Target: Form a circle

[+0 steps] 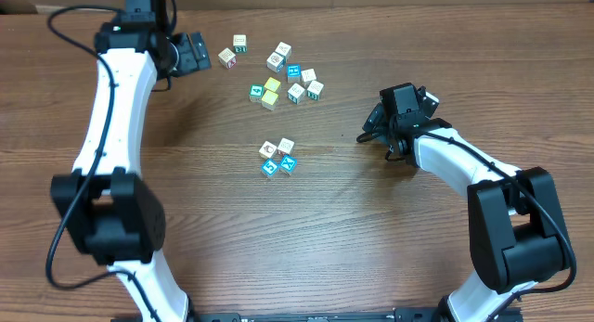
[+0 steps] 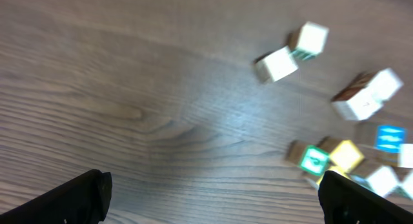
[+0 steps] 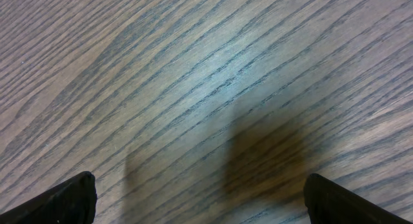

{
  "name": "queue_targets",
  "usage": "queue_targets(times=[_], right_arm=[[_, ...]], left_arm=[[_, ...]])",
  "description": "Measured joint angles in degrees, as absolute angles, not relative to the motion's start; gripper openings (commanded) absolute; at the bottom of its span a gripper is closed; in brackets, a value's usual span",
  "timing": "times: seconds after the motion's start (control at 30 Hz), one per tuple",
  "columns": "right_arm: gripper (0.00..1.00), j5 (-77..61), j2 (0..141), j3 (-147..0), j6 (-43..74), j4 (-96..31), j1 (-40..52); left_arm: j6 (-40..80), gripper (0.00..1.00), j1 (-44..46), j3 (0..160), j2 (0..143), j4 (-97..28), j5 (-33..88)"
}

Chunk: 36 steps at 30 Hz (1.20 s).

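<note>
1. We see the left gripper (image 2: 216,199) spread wide with nothing between its fingers, above the table (image 1: 418,238) at the far left, just beside the loose scatter (image 1: 283,76) of white, cyan and yellow cubes.
2. The right gripper (image 3: 201,199) is also spread wide and empty, over bare wood right of centre.
3. The circle (image 1: 278,157) is four small cubes, two white and two cyan, bunched mid-table between the arms. We see no ring yet. It sits apart from the scatter and both grippers.
</note>
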<state>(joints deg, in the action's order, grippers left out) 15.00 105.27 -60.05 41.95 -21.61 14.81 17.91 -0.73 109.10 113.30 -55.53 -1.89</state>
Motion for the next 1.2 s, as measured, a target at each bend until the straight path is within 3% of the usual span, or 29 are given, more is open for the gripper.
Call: queue_targets(times=[0.77,1.2], right_arm=[[1.00,15.0,105.3,-60.1,42.0,-21.6,14.8],[1.00,15.0,105.3,-60.1,41.9,-21.6,14.8]], left_arm=[[17.9,1.00,-0.7,103.3,91.5,-55.6,-1.9],[17.9,1.00,-0.7,84.3,80.5,-55.8,-1.9]])
